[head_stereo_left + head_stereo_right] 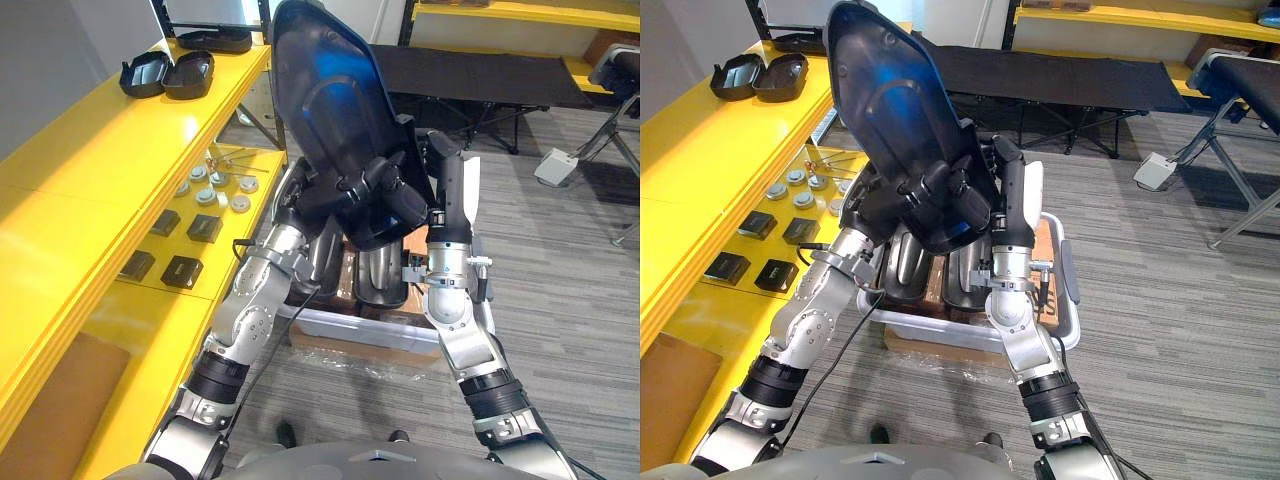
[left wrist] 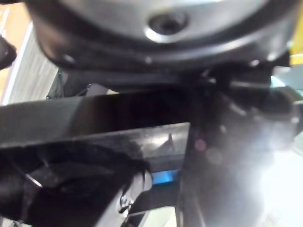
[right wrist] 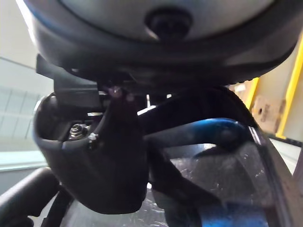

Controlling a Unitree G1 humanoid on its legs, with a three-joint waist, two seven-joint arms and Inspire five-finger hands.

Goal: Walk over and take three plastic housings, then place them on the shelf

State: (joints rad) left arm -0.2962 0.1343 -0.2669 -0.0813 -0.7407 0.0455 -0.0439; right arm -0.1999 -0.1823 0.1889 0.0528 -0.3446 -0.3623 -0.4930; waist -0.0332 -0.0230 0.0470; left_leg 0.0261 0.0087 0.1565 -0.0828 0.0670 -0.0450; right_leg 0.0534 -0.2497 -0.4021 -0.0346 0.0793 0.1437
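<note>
The right hand [image 1: 392, 196] is clamping curled fingers over the lower edge of the black plastic housing [image 1: 330, 90]. The housing is standing raised before the robot, long axis near upright, narrow end tilting up and toward the yellow shelf [image 1: 90, 170]. The left hand [image 1: 298, 192] is sitting at the housing's left edge, partly in front of it. The state of its fingers cannot be told. The shelf is lying to the robot's left, nearer the left arm. Two more housings [image 1: 167, 75] are resting at the shelf's far end. The housing is partly covering the white bin [image 1: 360, 328] below.

Workshop — yellow shelving [image 1: 80, 180], parts crate [image 1: 360, 328]
</note>
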